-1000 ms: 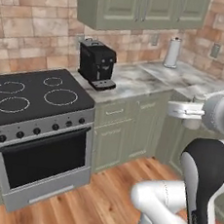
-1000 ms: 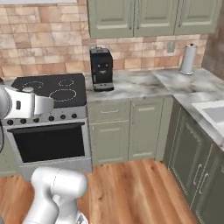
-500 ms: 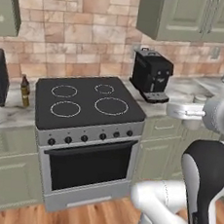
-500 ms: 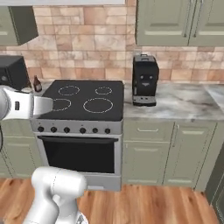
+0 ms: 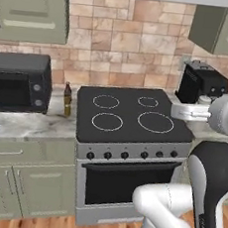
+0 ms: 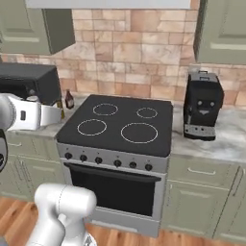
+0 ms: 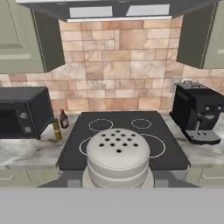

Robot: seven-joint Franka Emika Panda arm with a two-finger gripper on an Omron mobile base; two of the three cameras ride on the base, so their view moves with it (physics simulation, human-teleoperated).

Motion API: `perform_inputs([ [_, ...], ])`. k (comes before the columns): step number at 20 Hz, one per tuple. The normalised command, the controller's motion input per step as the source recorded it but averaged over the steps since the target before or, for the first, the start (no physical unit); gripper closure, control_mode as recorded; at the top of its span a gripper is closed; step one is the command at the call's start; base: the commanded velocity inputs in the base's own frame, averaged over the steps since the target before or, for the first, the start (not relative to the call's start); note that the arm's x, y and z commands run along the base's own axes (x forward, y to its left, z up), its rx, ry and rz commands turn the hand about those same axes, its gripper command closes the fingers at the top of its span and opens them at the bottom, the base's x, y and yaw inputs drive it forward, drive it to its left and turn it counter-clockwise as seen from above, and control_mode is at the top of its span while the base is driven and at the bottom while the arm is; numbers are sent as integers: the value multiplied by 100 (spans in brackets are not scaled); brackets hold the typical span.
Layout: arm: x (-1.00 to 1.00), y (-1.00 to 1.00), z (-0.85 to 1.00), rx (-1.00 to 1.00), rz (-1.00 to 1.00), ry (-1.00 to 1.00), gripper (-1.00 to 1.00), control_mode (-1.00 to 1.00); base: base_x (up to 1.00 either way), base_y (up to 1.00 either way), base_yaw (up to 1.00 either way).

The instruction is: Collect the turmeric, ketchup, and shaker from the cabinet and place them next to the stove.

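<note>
Stove (image 5: 133, 118) now centred; shaker (image 7: 117, 158) gripped.

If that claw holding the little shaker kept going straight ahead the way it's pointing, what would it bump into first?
Probably the brick wall behind the stove. The gripper, shut on the shaker, looks to point level across the cooktop with nothing standing in its line. Depth is hard to judge, so that is a guess.

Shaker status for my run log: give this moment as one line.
gripper: shut on shaker | position: facing stove | turmeric, ketchup: on counter left of stove | shaker: not yet placed
</note>
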Motion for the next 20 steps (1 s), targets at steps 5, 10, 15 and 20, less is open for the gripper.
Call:
perform_inputs([
  [5,0,0,0,0,0,0,100,100,26,89,29],
  [10,0,0,0,0,0,0,100,100,54,61,23],
  [15,0,0,0,0,0,0,100,100,40,34,11],
  [20,0,0,0,0,0,0,100,100,40,27,-4],
])
